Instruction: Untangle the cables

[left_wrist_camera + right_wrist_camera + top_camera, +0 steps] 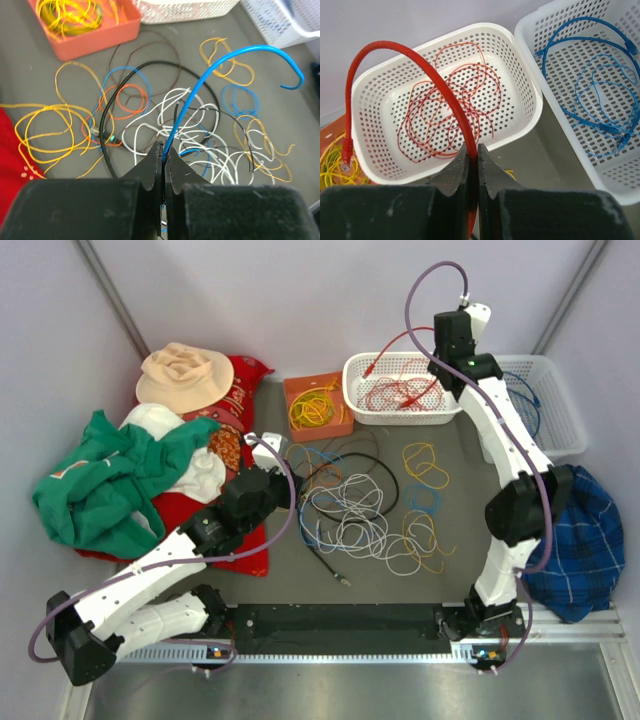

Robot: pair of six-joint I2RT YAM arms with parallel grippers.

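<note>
The table (30,75) lies beneath the left gripper (162,150), and a heap of clothes (100,480) sits to that gripper's left. A white basket (485,27) holding thin red cables (445,120) lies below and ahead of the right gripper (472,152). A second basket (560,20) with blue cables (600,100) stands to its right. An orange tray (95,42) of yellow cable (70,12) lies ahead of the left gripper. The loose cables (190,125) — white, yellow, blue, black, orange — spread on the table to the right of it.

Left gripper: fingers pressed together on a blue cable (260,49) that arcs up and forward.

Right gripper: fingers pinching a red cable (380,45) — its plug end droops left.
</note>
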